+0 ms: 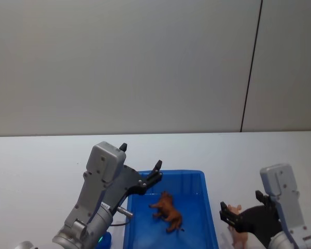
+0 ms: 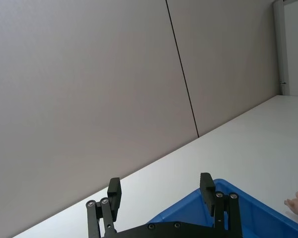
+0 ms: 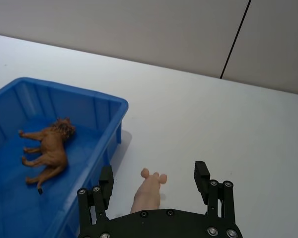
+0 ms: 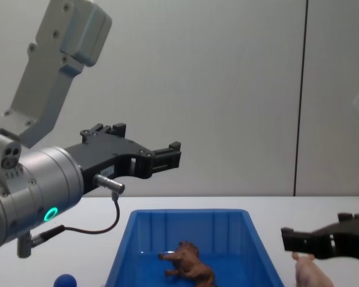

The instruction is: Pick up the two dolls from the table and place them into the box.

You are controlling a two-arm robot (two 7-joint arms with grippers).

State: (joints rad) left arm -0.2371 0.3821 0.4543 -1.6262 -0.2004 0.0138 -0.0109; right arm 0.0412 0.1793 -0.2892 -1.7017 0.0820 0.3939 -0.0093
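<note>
Head: we see the lion lying inside the box. Left wrist: our left gripper gapes wide, empty, above it. Right wrist: our right gripper spreads wide around the pig on the table.

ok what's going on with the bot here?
Two-doll pick-and-place, half done. The lion lies on its side inside the blue box. The pig is on the table just right of the box; the right gripper hangs over it, jaws open, not gripping it yet. The left gripper is raised above the box's left side, jaws open and empty.
</note>
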